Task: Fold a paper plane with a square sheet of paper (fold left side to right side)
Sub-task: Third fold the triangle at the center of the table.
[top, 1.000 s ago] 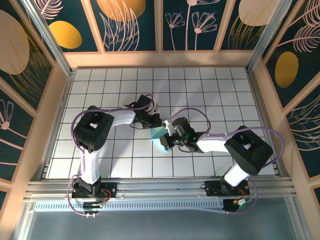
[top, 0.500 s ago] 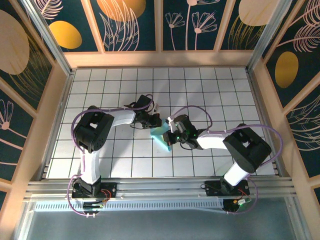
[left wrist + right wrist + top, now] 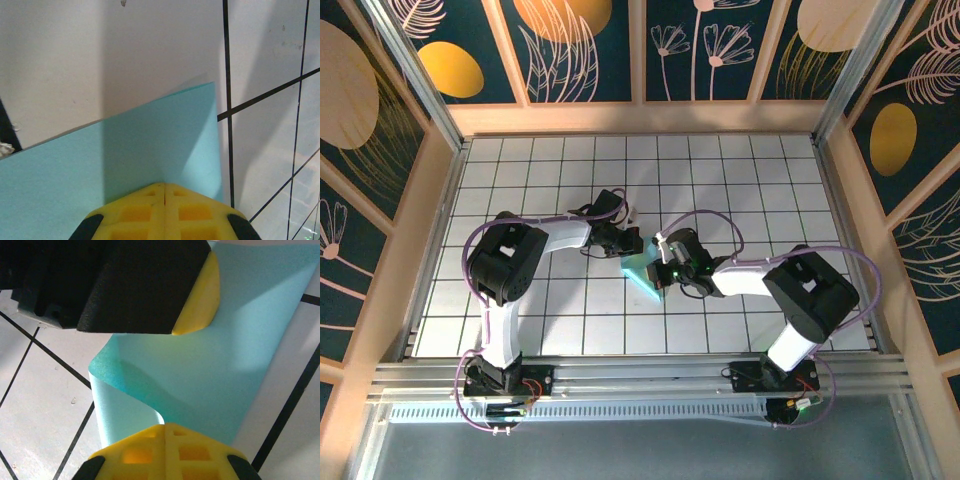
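The square sheet of paper (image 3: pixel 641 271) is light cyan and lies partly folded over mid-table between the two grippers. My left gripper (image 3: pixel 629 244) is shut, and its yellow tip (image 3: pixel 164 186) rests on the flat sheet (image 3: pixel 125 155). My right gripper (image 3: pixel 661 272) is shut too, with its tip (image 3: pixel 165 426) against the folded-over layer (image 3: pixel 215 370). A loose curl (image 3: pixel 107 372) stands up along the sheet's left edge. The left gripper's pad (image 3: pixel 200 295) presses the far end of the sheet. I cannot tell whether either tip pinches the paper.
The white gridded table (image 3: pixel 770 190) is walled by wooden rails (image 3: pixel 640 118) at the back and sides. The left arm's elbow (image 3: pixel 500 262) and the right arm's elbow (image 3: pixel 815 295) hang over the near half. A metal rail (image 3: pixel 640 375) runs along the near edge.
My right gripper has slid up and away from the near edge over the paper. The visible cyan patch has narrowed to a small wedge. The left gripper has stayed put.
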Motion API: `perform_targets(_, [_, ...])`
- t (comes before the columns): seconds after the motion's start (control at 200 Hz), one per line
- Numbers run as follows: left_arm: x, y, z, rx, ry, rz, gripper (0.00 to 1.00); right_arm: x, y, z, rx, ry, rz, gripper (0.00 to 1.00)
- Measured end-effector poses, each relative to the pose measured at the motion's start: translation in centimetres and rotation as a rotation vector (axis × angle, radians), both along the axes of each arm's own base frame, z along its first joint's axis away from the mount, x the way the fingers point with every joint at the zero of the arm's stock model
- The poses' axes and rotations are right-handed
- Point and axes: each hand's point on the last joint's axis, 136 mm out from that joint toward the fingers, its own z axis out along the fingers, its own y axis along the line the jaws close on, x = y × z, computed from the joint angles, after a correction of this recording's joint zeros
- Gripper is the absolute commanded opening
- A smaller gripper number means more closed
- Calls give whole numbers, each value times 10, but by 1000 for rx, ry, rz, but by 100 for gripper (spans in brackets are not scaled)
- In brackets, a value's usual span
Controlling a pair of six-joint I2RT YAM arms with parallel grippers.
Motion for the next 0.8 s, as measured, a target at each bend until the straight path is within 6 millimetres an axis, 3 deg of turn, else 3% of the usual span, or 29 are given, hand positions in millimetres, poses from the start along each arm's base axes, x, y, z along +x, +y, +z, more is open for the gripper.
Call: perform_targets(0.796, [1, 0, 0, 7, 0, 3, 4, 3, -4, -7, -31, 6, -19, 0])
